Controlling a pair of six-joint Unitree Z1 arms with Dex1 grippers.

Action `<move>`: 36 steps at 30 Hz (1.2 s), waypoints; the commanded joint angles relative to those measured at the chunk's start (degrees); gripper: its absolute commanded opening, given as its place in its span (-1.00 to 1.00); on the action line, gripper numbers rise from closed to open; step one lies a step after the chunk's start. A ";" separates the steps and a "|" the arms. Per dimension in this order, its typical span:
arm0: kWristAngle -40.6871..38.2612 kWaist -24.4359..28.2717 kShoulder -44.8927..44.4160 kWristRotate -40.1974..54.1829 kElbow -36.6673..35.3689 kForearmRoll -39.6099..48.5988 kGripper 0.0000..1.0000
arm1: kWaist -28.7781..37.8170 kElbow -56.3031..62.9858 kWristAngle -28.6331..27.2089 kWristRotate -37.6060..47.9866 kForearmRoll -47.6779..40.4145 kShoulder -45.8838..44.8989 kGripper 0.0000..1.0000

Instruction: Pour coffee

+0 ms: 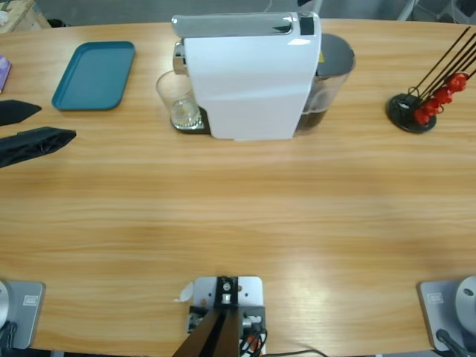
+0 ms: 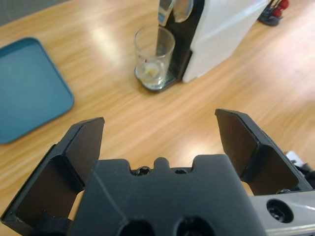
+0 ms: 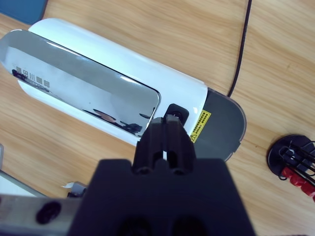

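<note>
On the far left of the table [image 1: 238, 216] the left gripper [image 2: 157, 142] waits with its jaws spread wide and nothing between them, aimed across the bare wood toward the machine. Just beyond it lies the teal tray [image 1: 94, 74], empty and well apart from everything else. Next comes the clear glass [image 1: 178, 100], standing upright on the drip stand under the spout of the white coffee machine [image 1: 249, 78]. The coffee [image 2: 151, 73] is not yet there to speak of: only a pale trace sits at the bottom of the glass, no dark layer that I can see.

The step in hand looks to be starting the brew. The right gripper [image 3: 167, 123], jaws pressed together into a single blunt tip and gripping nothing, hovers straight above the small dark button [image 3: 175, 111] at the end of the chrome lever (whether it is already touching, the wrist view does not settle). To do this well, the tip should come down square on the button and not on the lever's edge beside it, with a brief firm press so the machine does not shift and leave the glass out from under the spout. The left arm is best kept back until the flow stops.

At the far right stands the black skewer stand [image 1: 411, 113] with its red balls [image 1: 439, 97], clear of the work.
</note>
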 commanded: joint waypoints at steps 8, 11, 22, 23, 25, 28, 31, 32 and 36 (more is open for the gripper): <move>-2.05 -0.53 0.80 2.04 1.68 -0.94 0.97 | 0.55 3.39 -1.87 -0.26 2.13 0.77 -1.00; -2.05 -0.53 0.97 2.04 1.68 -0.87 0.97 | 0.28 3.62 -2.19 -0.26 2.13 0.65 -1.00; -2.05 -0.53 1.22 2.13 1.86 -0.78 0.97 | -0.26 4.06 -2.29 -0.35 1.95 0.84 -1.00; -2.05 -0.53 1.26 2.13 1.86 -0.78 0.97 | -0.26 4.24 -2.24 -0.35 1.95 0.91 -1.00; -2.05 -0.53 1.27 2.13 1.87 -0.78 0.97 | -0.26 4.32 -2.26 -0.35 1.95 0.97 -1.00; -2.05 -0.53 1.36 2.13 1.94 -0.78 0.97 | -0.39 3.32 -2.77 -0.35 1.95 0.72 -1.00; -2.13 -0.53 1.52 2.13 1.94 -0.78 0.97 | -0.37 1.35 -4.02 -0.44 1.95 0.18 -1.00; -2.13 -0.53 1.54 2.11 1.96 -0.78 0.97 | -0.37 0.81 -4.28 -0.44 1.97 0.05 -1.00; -2.22 -0.53 1.54 2.11 2.03 -0.80 0.97 | -0.37 1.00 -4.35 -0.53 1.95 0.07 -1.00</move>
